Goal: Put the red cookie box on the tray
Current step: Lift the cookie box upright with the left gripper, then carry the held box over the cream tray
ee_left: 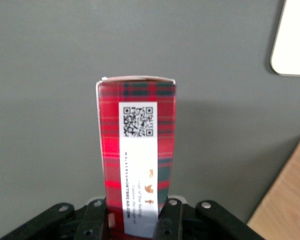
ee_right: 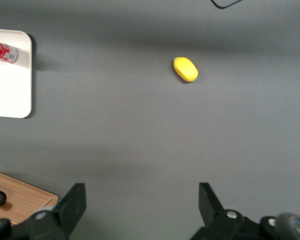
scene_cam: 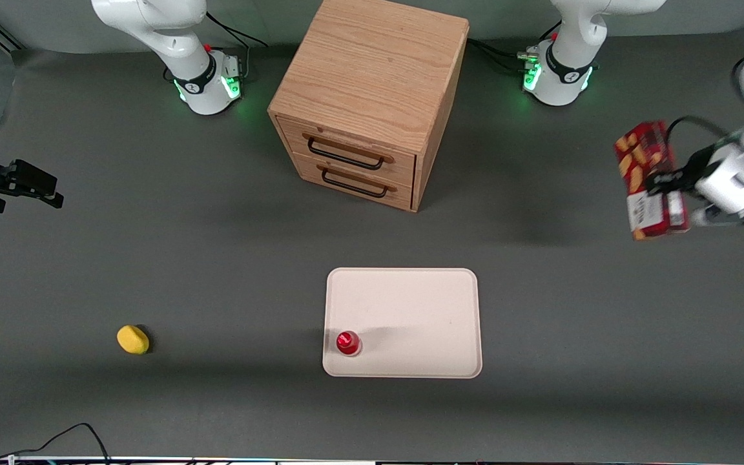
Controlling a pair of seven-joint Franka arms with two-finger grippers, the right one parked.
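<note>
The red cookie box [scene_cam: 648, 178] hangs in the air above the table at the working arm's end, lengthwise toward the front camera. My gripper [scene_cam: 668, 183] is shut on it near its white-labelled part. In the left wrist view the box [ee_left: 138, 150] shows tartan sides and a white strip with a QR code, and the black fingers [ee_left: 171, 220] press on both of its long sides. The cream-white tray [scene_cam: 411, 303] lies flat on the table, nearer the front camera than the wooden cabinet, well apart from the box. One corner of the tray [ee_left: 292, 45] shows in the left wrist view.
A small red-capped bottle [scene_cam: 348, 343] stands on the tray at a near corner. A wooden two-drawer cabinet [scene_cam: 372, 97] sits mid-table, farther from the front camera. A yellow sponge-like lump [scene_cam: 133, 340] lies toward the parked arm's end.
</note>
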